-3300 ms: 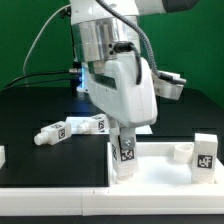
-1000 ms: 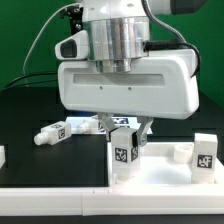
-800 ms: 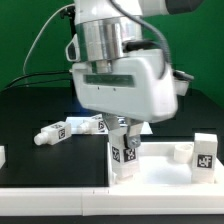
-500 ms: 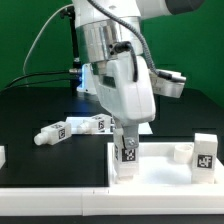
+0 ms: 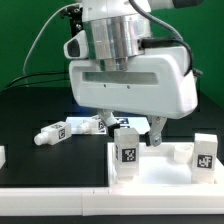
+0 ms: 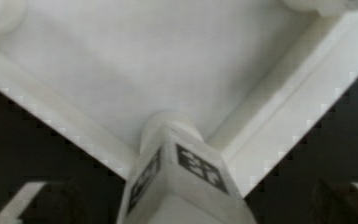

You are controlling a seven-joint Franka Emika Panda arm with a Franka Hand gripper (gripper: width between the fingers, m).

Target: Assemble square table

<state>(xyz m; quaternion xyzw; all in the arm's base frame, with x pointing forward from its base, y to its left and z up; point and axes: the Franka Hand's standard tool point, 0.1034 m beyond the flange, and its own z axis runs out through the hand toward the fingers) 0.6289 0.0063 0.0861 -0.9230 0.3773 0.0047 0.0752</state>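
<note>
One white border strip (image 5: 60, 205) runs along the near edge of the black table (image 5: 40, 100). A small white block (image 5: 3, 155) sits at the exterior view's left edge.

One square panel (image 5: 165, 172), white with a raised rim, lies flat just behind the strip, toward the exterior view's right. In the wrist view the square panel (image 6: 158, 70) fills most of the frame, seen from above.

One upright leg (image 5: 126, 152), white, tag facing the camera, stands on the panel's corner at the exterior view's left. The wrist view shows the upright leg (image 6: 181, 172) from above, tag on its side, set inside the angle of the rim.

One gripper (image 5: 129, 129) points straight down over that leg. Its jaws are spread wide. A finger (image 5: 104, 122) stands on each side of the leg with a visible gap, neither touching it. In the wrist view the blurred dark fingertips (image 6: 23, 202) stand well apart from the leg. The gripper grips nothing.

One second leg (image 5: 205, 152), upright and tagged, stands on the panel at the exterior view's right. A low white piece (image 5: 182, 152) sits just beside it, kind unclear.

Two more legs lie on the table behind the panel, toward the exterior view's left. The nearer loose leg (image 5: 53, 133) is in full view. The farther loose leg (image 5: 90, 124) is partly hidden behind the gripper's finger.

One green backdrop (image 5: 20, 30) closes the scene.
</note>
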